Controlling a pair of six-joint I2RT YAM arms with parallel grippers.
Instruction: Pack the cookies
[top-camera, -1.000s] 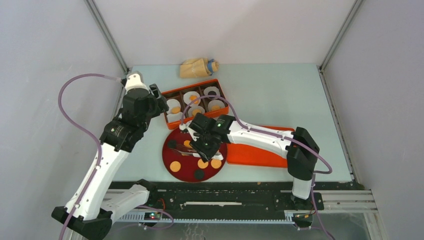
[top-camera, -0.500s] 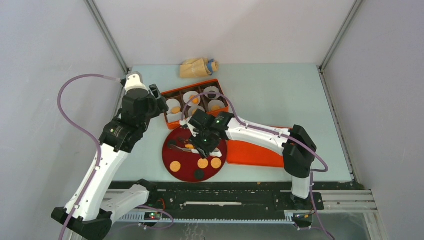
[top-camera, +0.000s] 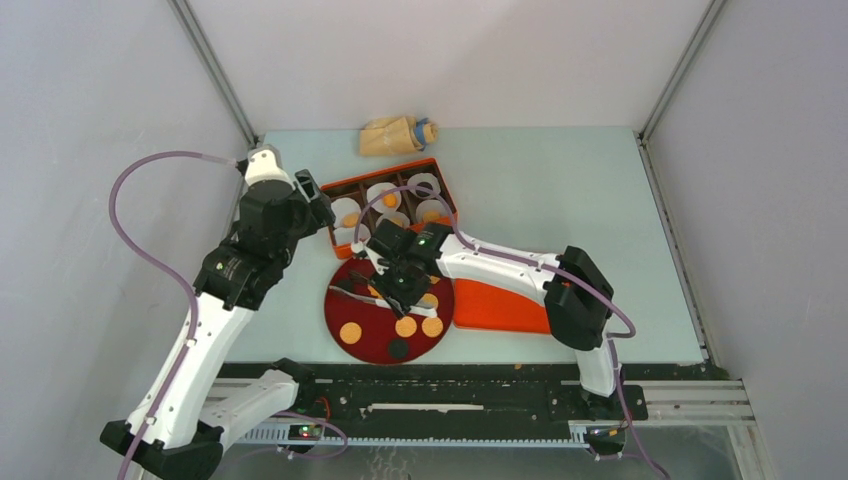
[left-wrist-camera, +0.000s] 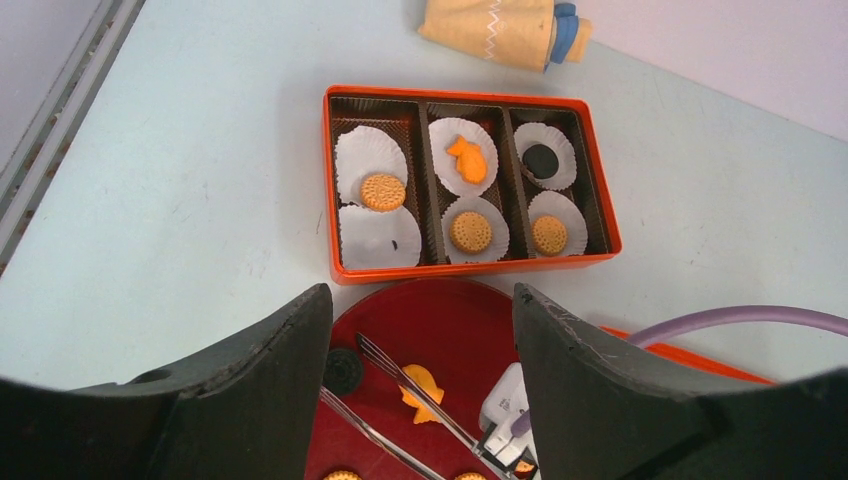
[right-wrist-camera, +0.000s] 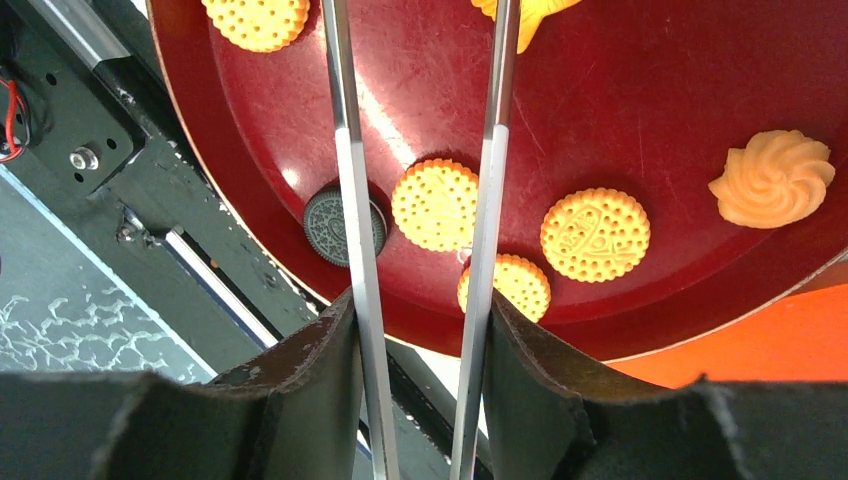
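— Where are the cookies (right-wrist-camera: 435, 204)?
— Lots lie on the red plate (top-camera: 372, 338), low in the middle of the top view. Most are tan and round. A dark one (right-wrist-camera: 328, 228) sits at the plate's edge, and a swirly one (right-wrist-camera: 773, 178) is at the right of the right wrist view.
— Any in the box (left-wrist-camera: 327, 190)?
— Yes, five. The box is just above the plate, and each cookie rests on a white paper cup (left-wrist-camera: 470, 231).
— What about the right claw (right-wrist-camera: 420, 310)?
— It is clamped on the tongs (right-wrist-camera: 344, 150). The two thin arms of the tongs stand apart over the plate. An orange cookie (left-wrist-camera: 422, 385) lies just beside one arm.
— And the left claw (left-wrist-camera: 420, 295)?
— Its fingers are wide apart, with nothing in them. In the top view it hangs by the left end of the box.
— Anything else?
— A tan bag (top-camera: 398, 135) lies at the top of the table. An orange tray (top-camera: 505, 305) lies right of the plate.
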